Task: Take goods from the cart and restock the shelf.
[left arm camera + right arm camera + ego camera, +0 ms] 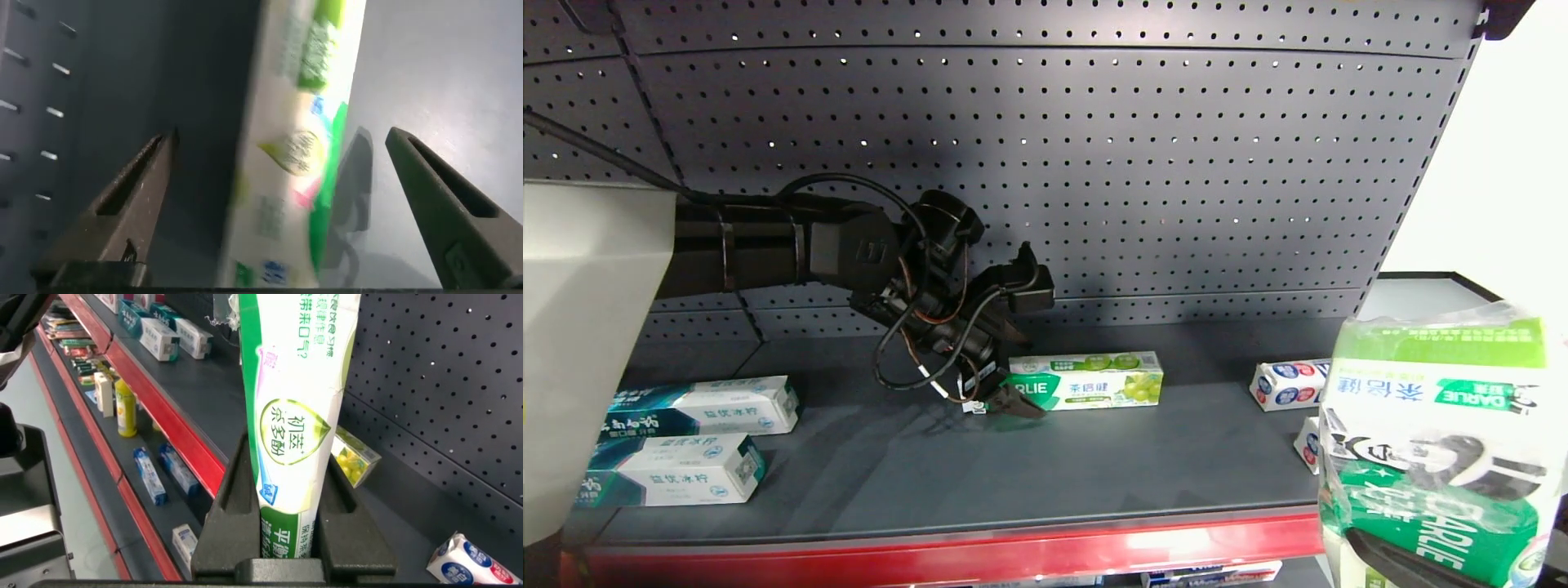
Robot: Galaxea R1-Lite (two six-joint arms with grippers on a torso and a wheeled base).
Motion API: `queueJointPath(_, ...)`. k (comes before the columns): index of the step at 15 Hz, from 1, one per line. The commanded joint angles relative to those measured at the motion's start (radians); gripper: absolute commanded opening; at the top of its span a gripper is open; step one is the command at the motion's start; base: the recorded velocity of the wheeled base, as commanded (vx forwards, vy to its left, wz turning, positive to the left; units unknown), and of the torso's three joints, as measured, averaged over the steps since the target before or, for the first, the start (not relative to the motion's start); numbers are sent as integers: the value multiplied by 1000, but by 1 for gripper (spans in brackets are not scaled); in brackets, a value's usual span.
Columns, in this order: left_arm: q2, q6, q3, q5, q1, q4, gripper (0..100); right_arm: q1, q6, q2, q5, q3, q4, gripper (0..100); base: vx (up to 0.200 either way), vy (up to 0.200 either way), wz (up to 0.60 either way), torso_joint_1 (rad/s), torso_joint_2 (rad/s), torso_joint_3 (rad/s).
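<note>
The wrapped green toothpaste pack (1437, 457) at near right is cut off by the frame edge and hides part of the white boxes (1286, 384) behind it. The dark shelf (931, 465) has a red front edge and a perforated back panel (1094, 163). The left gripper (279, 139) hangs low over mid-shelf, jaws released astride the green toothpaste box (1094, 380). The right gripper (286, 498) has its jaws grasping the pack.
</note>
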Motion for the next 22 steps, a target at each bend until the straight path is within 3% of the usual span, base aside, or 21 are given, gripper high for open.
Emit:
queueJointPath(1,3,3,-35,-1,0,48,100,3,1,0,-1,0,0,0,0,0,0,0,0,0)
queueJointPath(12,58,6,-79,8,-20,60,100,6,1,-2,-2,1,0,0,0,0,0,0,0,0)
queueJointPath(14,68,46,-87,7,-19,65,100,6,1,-2,-2,3,0,0,0,0,0,0,0,0)
queueJointPath(15,71,48,-89,7,-17,70,0,6,1,-2,-2,1,0,0,0,0,0,0,0,0)
queueJointPath(18,80,46,-101,34,-32,86,0,9,3,-5,-2,3,0,0,0,0,0,0,0,0)
queueJointPath(22,77,48,-90,27,-37,91,0,9,3,-7,-4,11,0,0,0,0,0,0,0,0)
